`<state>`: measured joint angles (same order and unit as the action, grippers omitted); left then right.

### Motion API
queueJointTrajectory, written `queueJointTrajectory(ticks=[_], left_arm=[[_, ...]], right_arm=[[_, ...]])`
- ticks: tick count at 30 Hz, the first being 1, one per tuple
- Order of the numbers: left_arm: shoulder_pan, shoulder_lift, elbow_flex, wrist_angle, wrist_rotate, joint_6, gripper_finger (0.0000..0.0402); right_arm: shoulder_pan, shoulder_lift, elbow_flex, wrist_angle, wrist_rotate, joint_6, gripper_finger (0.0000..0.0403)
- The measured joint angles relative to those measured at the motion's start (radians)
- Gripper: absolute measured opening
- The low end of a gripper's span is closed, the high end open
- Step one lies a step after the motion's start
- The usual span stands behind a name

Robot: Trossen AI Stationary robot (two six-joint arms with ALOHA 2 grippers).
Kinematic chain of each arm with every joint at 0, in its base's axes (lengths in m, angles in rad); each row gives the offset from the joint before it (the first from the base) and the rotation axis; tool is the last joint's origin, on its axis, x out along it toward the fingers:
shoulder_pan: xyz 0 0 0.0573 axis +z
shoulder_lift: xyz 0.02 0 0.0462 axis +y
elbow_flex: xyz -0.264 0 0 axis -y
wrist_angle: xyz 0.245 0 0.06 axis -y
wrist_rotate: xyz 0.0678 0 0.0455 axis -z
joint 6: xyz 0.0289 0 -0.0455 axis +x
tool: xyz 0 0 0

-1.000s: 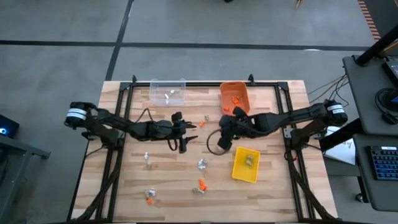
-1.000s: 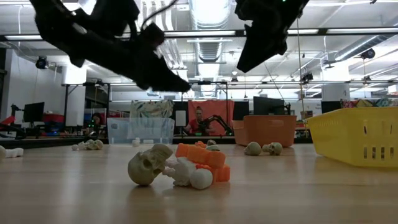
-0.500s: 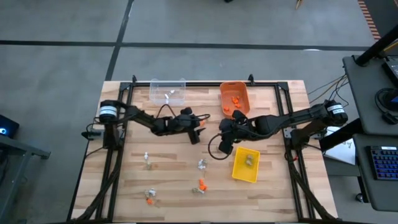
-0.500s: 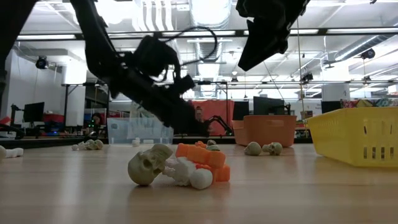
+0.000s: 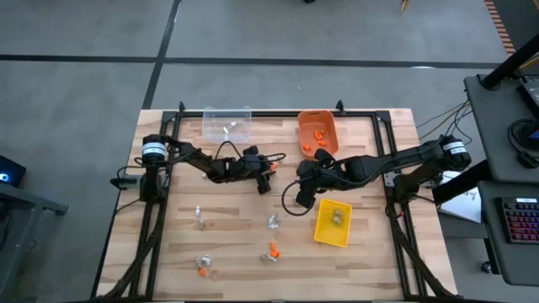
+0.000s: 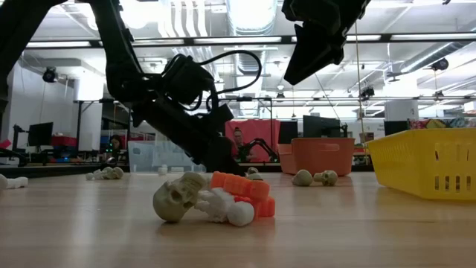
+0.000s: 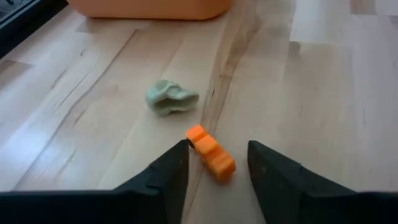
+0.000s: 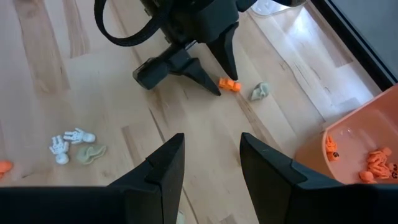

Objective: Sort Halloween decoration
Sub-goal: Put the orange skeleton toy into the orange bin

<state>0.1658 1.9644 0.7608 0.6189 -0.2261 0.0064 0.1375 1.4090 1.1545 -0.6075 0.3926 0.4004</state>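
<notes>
The Halloween decoration lies as small trinkets across the wooden table [image 5: 177, 244]. One orange trinket [image 7: 210, 151] rests flat on the wood beside a tan-grey skull [image 7: 170, 98], near the orange bin [image 5: 317, 133]. My left gripper [image 7: 217, 163] is down at table level and open, one finger on each side of that orange trinket [image 8: 229, 84]. My right gripper [image 8: 211, 155] hangs open and holds nothing, high above the table between the orange bin and the yellow bin [image 5: 333, 221]. My left gripper's fingers [image 7: 177, 163] come slanting down from the table's left and stand on either side of the orange trinket's near end [image 7: 221, 165]. The trinket lies flat on the wood. I cannot tell whether a finger touches it.
A clear bin [image 5: 227, 124] stands at the far edge, left of the orange bin. More trinket clusters lie toward the near edge [image 5: 200, 217] [image 5: 274, 222] [image 5: 271, 251] [image 5: 203, 267]. In the low view a skull, a white skeleton and an orange piece [image 6: 212, 201] lie heaped in front.
My left gripper has gone down to the table and toward its right and far side, ending at the orange trinket beside the tan-grey skull. Most of that move came first, then it nearly stopped. The trinkets have not moved.
</notes>
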Motion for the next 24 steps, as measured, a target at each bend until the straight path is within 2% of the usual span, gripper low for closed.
queueJointTrajectory(ticks=[7, 11, 14, 17, 24], left_arm=[[0.000, 0.000, -0.001, -0.001, 0.000, -0.020, 0.0054], [-0.001, -0.013, -0.003, -0.005, 0.017, -0.048, 0.0010], [-0.005, -0.043, -0.004, -0.001, 0.061, -0.054, 0.0010], [-0.016, -0.094, -0.015, 0.000, 0.063, -0.052, 0.0008], [-0.034, -0.287, -0.101, 0.040, 0.120, -0.033, 0.0002]], right_arm=[[0.000, 0.000, -0.003, 0.019, 0.001, -0.006, 0.0146], [0.000, 0.000, -0.038, 0.108, 0.001, -0.055, 0.0146], [0.000, 0.000, -0.084, 0.211, 0.001, -0.115, 0.0146], [0.000, 0.000, -0.125, 0.298, 0.000, -0.175, 0.0146], [0.000, 0.001, -0.213, 0.520, 0.001, -0.304, 0.0146]])
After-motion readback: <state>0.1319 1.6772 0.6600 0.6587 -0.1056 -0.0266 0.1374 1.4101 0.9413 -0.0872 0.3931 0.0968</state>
